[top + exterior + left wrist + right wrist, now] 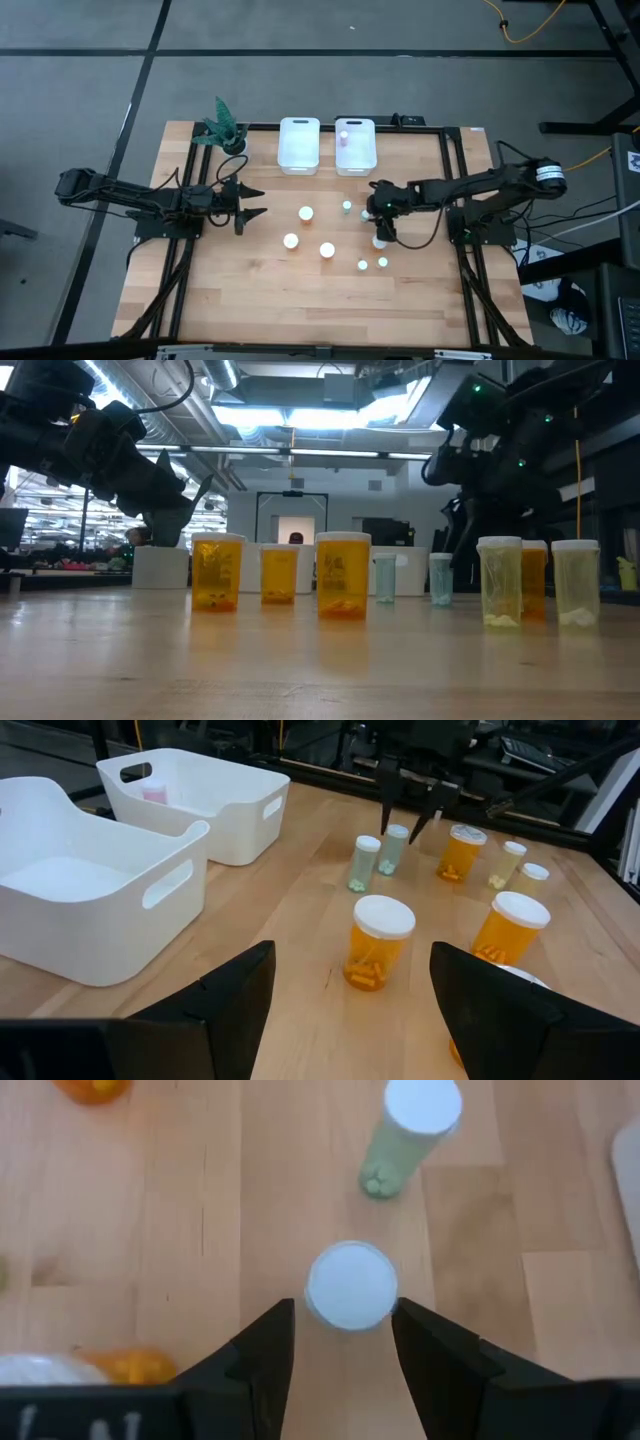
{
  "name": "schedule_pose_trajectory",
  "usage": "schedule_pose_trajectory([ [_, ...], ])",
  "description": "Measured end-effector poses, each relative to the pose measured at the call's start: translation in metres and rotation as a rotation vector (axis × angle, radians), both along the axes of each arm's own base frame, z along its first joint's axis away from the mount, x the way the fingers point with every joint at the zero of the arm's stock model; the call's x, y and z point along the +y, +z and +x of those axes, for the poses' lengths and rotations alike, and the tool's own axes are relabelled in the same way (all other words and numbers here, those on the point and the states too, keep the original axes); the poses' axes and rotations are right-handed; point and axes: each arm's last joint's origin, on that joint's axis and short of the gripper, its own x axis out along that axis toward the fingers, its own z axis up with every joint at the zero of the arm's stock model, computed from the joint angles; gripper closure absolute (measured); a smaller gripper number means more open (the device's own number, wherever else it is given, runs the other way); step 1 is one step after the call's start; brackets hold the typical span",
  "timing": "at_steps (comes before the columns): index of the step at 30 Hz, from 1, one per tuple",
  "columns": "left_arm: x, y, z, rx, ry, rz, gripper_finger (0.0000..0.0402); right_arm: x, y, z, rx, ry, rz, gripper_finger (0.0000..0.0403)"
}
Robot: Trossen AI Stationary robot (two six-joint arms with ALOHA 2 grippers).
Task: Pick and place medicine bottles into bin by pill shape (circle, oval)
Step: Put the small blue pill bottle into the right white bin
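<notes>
Several white-capped bottles stand upright on the wooden table. Three larger amber ones [307, 212] [291, 240] [327, 250] are mid-table, and a fourth [380, 242] is to their right. My right gripper [372, 214] points down, open, over a small pale bluish bottle [350, 1285]. One finger stands on each side of its cap, apart from it; this also shows in the left wrist view [393, 850]. A small pale green bottle [405, 1140] stands beside it. My left gripper [262, 201] is open and empty at the table's left, level, facing the bottles.
Two white bins [299, 145] [356, 145] stand at the far edge; the right one holds a small pink bottle [153, 790]. A small potted plant [222, 128] is at the far left corner. Two more small bottles [362, 266] [383, 262] stand nearer the front.
</notes>
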Motion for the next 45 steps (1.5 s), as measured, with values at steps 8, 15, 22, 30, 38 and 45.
schedule_pose_trajectory([
  [8, 0.0, 0.0, 0.0, 0.0, 0.0, 0.0, 0.0143, 0.0, -0.002, 0.007, -0.045, 0.018, -0.014, 0.0231],
  [15, 0.0, 0.0, 0.0, 0.0, -0.001, 0.0, 0.0143, 0.0, -0.001, 0.008, -0.057, 0.016, -0.013, 0.0236],
  [22, 0.0, 0.0, 0.0, 0.0, 0.0, 0.0, 0.0143, -0.002, 0.008, 0.013, -0.061, -0.015, -0.058, 0.029],
  [30, 0.0, 0.0, 0.0, 0.0, 0.0, 0.0, 0.0143, -0.02, 0.07, 0.026, -0.135, -0.026, -0.187, 0.029],
  [38, 0.0, 0.0, 0.0, 0.001, 0.0, 0.0, 0.0143, -0.085, 0.118, 0.026, -0.236, -0.263, -0.334, 0.0287],
  [45, 0.0, 0.0, 0.0, 0.0, 0.0, 0.0, 0.0143, -0.15, 0.088, 0.018, -0.151, -0.44, -0.251, 0.0286],
])
